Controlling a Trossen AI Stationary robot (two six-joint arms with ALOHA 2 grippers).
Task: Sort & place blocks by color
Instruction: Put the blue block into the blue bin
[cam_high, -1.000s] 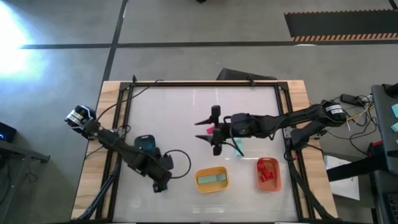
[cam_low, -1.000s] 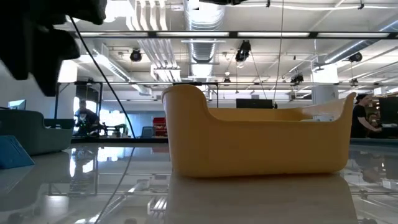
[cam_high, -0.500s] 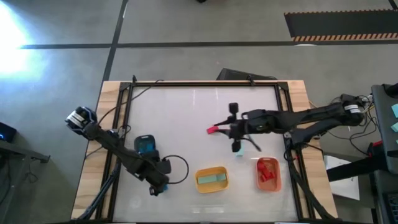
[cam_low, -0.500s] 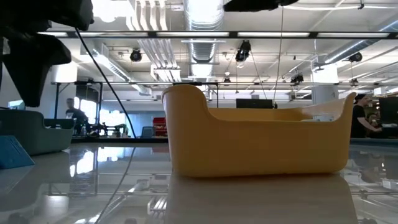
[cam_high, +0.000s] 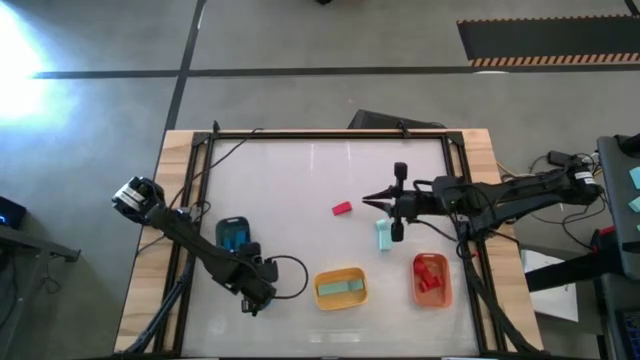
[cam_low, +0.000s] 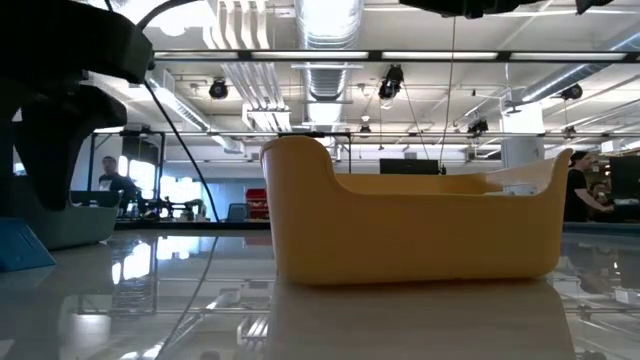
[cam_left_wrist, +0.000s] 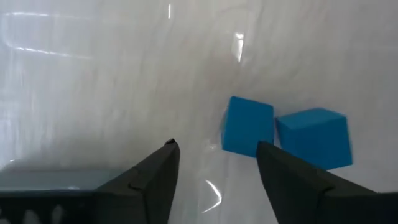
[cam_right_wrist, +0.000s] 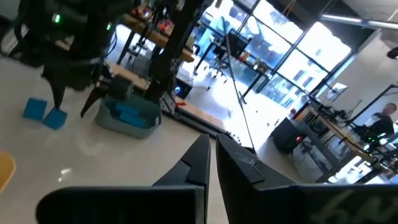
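Your right hand (cam_high: 397, 203) has pulled back toward 3 o'clock with its fingers pressed together — it left the red block (cam_high: 342, 209) on the bench, not in the orange bin (cam_high: 431, 279). A mint block (cam_high: 383, 235) lies below it. Your left hand (cam_left_wrist: 214, 180), spread, hovers over two blue blocks (cam_left_wrist: 249, 124) — grab next.

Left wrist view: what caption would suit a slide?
Open left gripper hovers over the white table, just short of two blue blocks lying side by side.
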